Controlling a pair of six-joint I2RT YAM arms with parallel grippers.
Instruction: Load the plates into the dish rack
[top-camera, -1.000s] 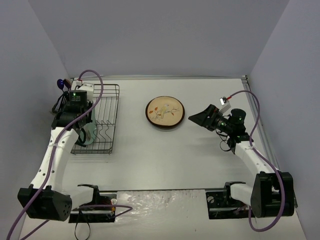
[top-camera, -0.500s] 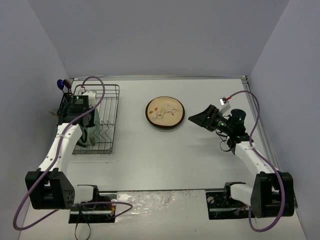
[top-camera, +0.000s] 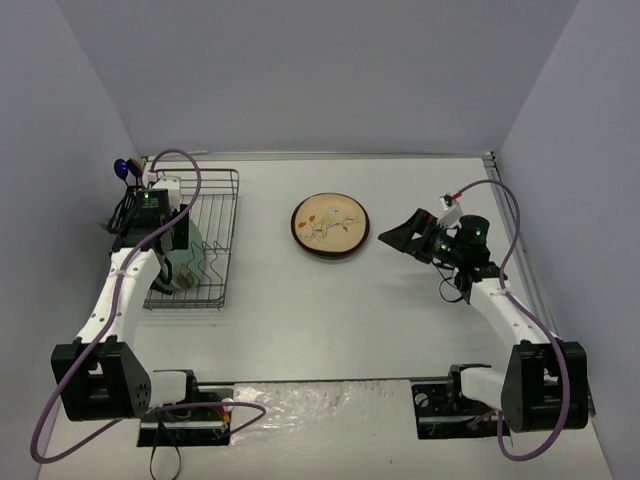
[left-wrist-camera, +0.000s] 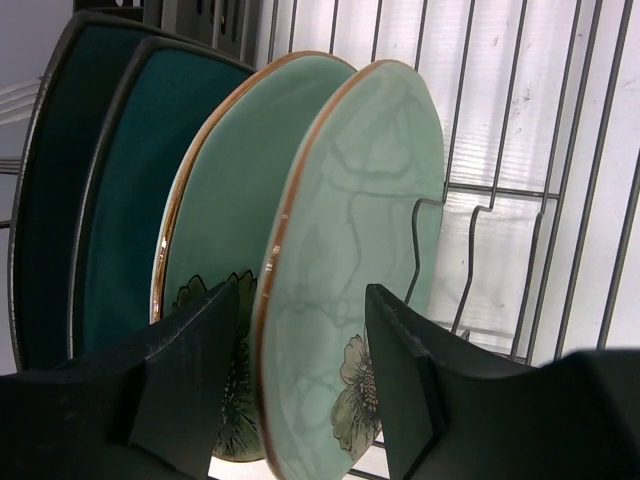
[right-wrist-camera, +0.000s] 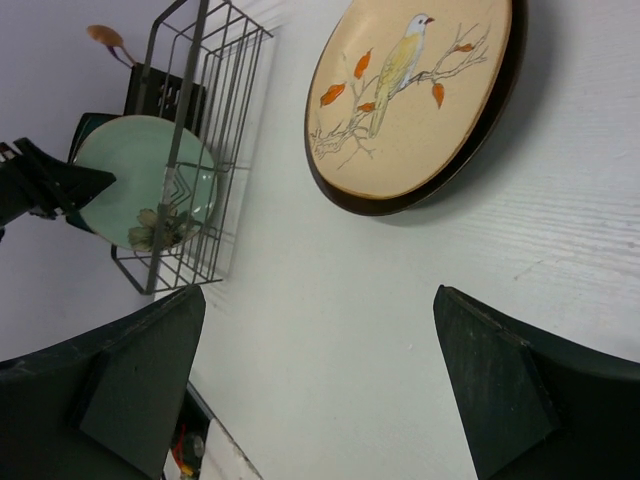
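The grey wire dish rack (top-camera: 218, 200) stands at the back left. Two dark teal plates (left-wrist-camera: 60, 200) and two pale mint flowered plates stand upright in it. My left gripper (left-wrist-camera: 300, 290) straddles the rim of the nearest mint plate (left-wrist-camera: 350, 230), its jaws slightly parted with a thin gap on the left side. A brown-rimmed round plate (top-camera: 329, 226) with a bird picture lies flat at mid table and also shows in the right wrist view (right-wrist-camera: 415, 95). My right gripper (top-camera: 390, 238) hangs wide open and empty to its right, above the table.
A small black caddy (right-wrist-camera: 165, 100) holding utensils hangs on the rack's far left side. Several empty tine slots (left-wrist-camera: 480, 260) lie to the right of the mint plates. Grey walls close in on three sides.
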